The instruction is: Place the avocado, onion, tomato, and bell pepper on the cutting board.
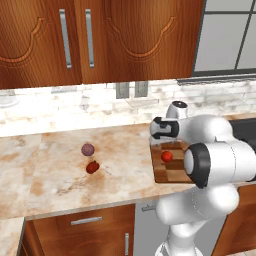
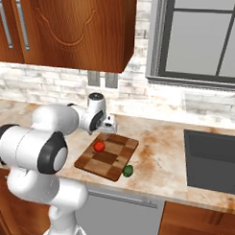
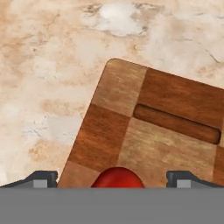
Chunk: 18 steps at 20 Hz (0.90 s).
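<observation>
The bright orange-red tomato rests on the checkered wooden cutting board, near its left end. My gripper hangs just above it, open, with both fingertips spread wide on either side of the tomato and not touching it. The green avocado lies on the counter against the board's near right edge. Left of the board on the counter, the purple onion sits with the dark red bell pepper just in front of it.
A dark sink is sunk into the counter to the right of the board. Wall cabinets hang above the counter, and a window stands over the sink. Marble counter spreads to the left.
</observation>
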Motion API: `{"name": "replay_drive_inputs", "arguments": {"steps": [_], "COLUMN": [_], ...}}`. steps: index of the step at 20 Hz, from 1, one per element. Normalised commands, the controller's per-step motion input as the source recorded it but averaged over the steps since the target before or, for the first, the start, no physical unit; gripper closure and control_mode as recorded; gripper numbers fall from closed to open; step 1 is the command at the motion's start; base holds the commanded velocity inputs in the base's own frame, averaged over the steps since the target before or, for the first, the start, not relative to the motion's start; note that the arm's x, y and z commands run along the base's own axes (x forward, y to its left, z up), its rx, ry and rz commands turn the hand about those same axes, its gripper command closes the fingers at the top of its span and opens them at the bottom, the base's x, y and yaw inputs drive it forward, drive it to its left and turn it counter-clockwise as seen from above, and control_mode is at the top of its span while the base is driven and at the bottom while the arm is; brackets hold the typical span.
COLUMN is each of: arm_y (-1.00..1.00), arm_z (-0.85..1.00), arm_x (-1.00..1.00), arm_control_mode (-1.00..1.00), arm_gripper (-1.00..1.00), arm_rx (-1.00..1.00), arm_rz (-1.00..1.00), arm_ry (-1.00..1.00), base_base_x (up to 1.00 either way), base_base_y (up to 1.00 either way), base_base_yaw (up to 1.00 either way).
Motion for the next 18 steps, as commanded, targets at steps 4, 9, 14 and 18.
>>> {"name": "replay_drive_inputs", "arguments": {"steps": [4,9,14,18], "arm_y": [0.14,0.32,0.55,0.48], "arm_z": [0.67,0.21,0.39,0.6], "arm_x": [-0.08,-0.44,-0.46,-0.44], "arm_control_mode": [-1.0,-1.0,-1.0,-1.0], "arm_gripper": [-1.0,-1.0,-1.0,-1.0], "arm_rx": [0.0,0.0,0.0,0.0], "arm_rz": [0.0,0.02,0.04,0.06], "arm_ry": [-0.07,-0.13,-0.16,-0.08], "base_base_x": [0.0,0.0,0.0,0.0], "base_base_y": [0.0,0.0,0.0,0.0], "base_base_yaw": [0.0,0.0,0.0,0.0]}}
